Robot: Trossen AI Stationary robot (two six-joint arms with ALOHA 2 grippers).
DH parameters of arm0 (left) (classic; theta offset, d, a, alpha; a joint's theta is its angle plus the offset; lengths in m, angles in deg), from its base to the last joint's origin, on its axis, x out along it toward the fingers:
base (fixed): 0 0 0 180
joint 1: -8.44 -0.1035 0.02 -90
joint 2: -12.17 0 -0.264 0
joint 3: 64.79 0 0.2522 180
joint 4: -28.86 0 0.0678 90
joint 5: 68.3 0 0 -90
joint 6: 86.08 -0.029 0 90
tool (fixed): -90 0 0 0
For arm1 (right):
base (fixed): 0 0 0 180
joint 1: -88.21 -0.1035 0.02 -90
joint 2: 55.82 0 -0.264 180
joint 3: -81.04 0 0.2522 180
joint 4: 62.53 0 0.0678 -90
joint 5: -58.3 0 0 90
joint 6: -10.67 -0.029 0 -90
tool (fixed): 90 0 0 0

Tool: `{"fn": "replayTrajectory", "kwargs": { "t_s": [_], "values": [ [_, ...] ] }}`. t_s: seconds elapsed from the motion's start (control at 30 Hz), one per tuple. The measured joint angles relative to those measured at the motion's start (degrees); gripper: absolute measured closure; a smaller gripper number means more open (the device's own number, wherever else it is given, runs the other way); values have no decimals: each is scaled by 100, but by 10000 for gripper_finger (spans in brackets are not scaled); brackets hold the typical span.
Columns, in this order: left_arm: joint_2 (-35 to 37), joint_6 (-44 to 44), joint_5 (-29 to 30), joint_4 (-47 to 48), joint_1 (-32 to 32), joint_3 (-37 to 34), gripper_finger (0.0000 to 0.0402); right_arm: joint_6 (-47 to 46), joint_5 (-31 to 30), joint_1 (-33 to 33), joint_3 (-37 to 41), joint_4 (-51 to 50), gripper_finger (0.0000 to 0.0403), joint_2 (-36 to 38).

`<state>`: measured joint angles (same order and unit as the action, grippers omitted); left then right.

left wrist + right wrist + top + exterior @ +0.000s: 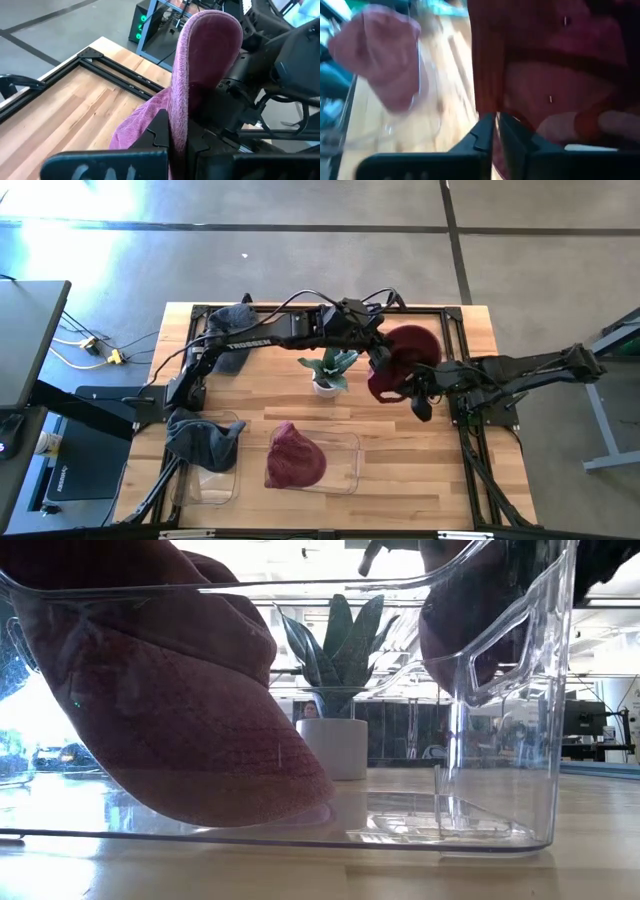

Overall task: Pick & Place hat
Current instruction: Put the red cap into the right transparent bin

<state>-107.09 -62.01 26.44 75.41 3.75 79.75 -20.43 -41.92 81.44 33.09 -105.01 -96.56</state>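
A maroon hat [408, 352] is held up over the table's far right part, and shows in the low view [452, 630] through a clear bin's wall. My left gripper [383, 364] reaches across from the left and is shut on it [178, 134]. My right gripper [421, 398] comes in from the right, just below and near of the hat, and is shut at its lower edge [494, 120]. A second maroon hat [294, 457] lies in the clear bin [350, 442], resting on the bin's floor [190, 710]. My left gripper pinches a fold of the hat's cloth [176, 112] between its two fingers. The hat stands up beyond the fingers, clear of the table. My right gripper has the hat's lower edge [486, 102] at its fingertips, pinched between the two fingers; the cloth spreads beyond them.
A potted plant [328, 370] stands mid-table, just left of the held hat. A grey hat [205, 438] sits in a second clear bin [215, 480] near left. Another grey hat [232, 330] lies at the far left. A dark frame rail [455, 340] edges the table.
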Motion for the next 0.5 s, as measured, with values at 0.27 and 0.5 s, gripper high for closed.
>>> {"fn": "replayTrajectory", "kwargs": {
  "t_s": [0.27, 0.5],
  "values": [
    [0, 383, -265, 159, -100, 0, 401, -485, 479, 4, -735, -1625, 230, -196],
    [-129, 665, -290, 350, -127, 21, 401, -953, 1104, 4, -1490, -2911, 172, -384]
  ]
}}
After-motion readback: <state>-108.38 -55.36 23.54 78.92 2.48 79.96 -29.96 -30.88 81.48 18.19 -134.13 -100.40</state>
